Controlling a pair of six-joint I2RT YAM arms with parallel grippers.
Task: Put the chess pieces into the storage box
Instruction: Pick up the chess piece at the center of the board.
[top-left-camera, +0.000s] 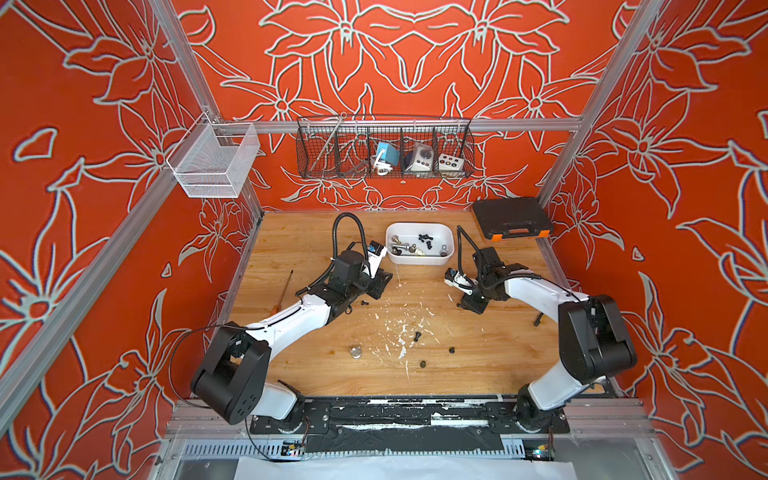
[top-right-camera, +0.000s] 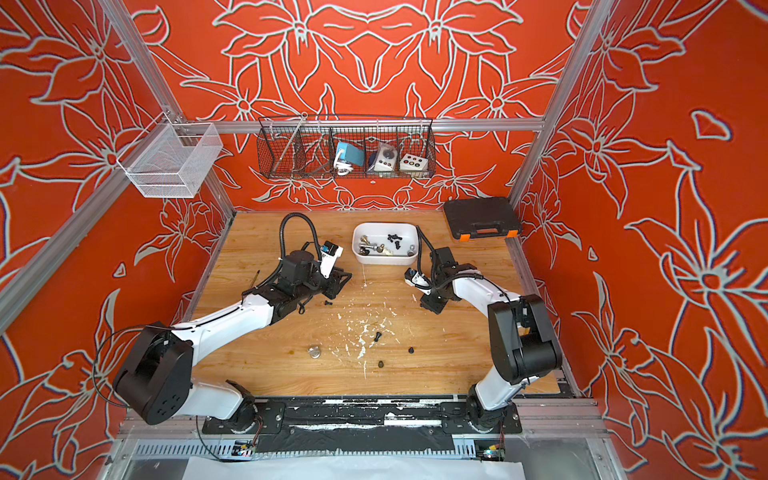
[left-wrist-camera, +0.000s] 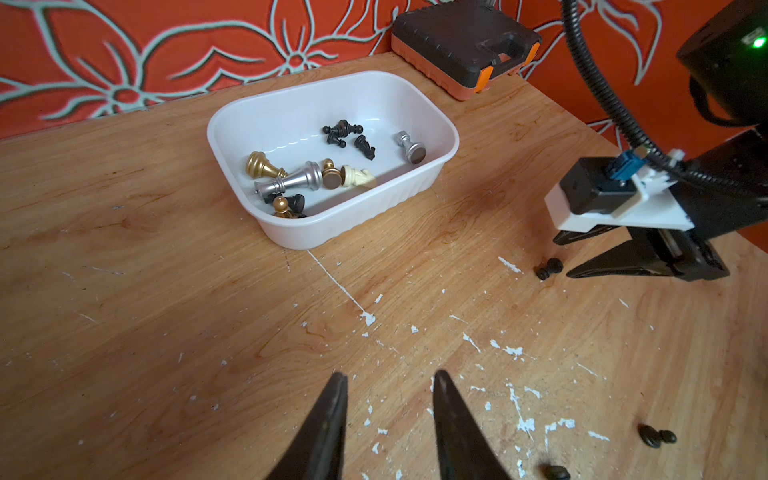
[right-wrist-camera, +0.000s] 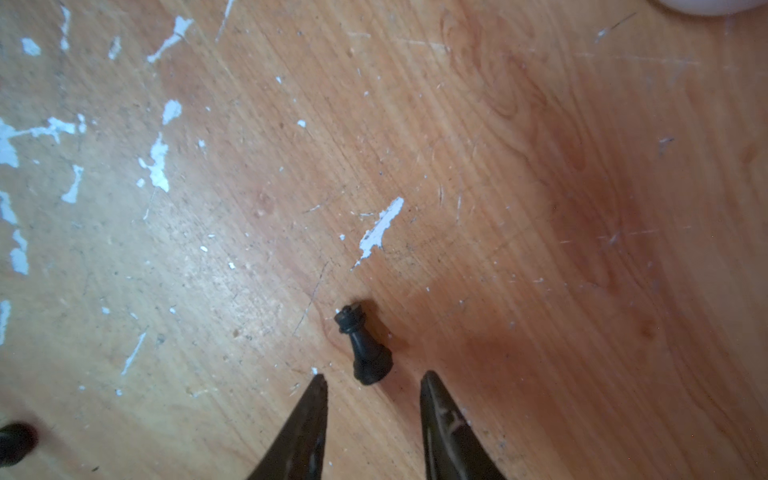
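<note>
The white storage box (top-left-camera: 419, 262) (left-wrist-camera: 332, 228) stands at the back middle of the table. It holds gold, silver, cream and small black chess pieces (left-wrist-camera: 307, 178). My right gripper (right-wrist-camera: 374, 376) (top-left-camera: 467, 305) is open and low over the wood. A small black piece (right-wrist-camera: 365, 353) (left-wrist-camera: 548, 268) lies on its side just beyond the tips, in line with the gap and not gripped. My left gripper (left-wrist-camera: 390, 374) (top-left-camera: 384, 282) is open and empty in front of the box's left end. More black pieces (top-left-camera: 417, 336) (top-left-camera: 451, 350) and a silver one (top-left-camera: 355, 352) lie loose towards the table front.
A black case with orange latches (top-left-camera: 511, 218) sits at the back right corner. An orange-handled screwdriver (top-left-camera: 284, 291) lies by the left edge. A black wire basket (top-left-camera: 384, 147) and a white mesh basket (top-left-camera: 214, 160) hang on the frame above the table. White paint flecks mark the wood.
</note>
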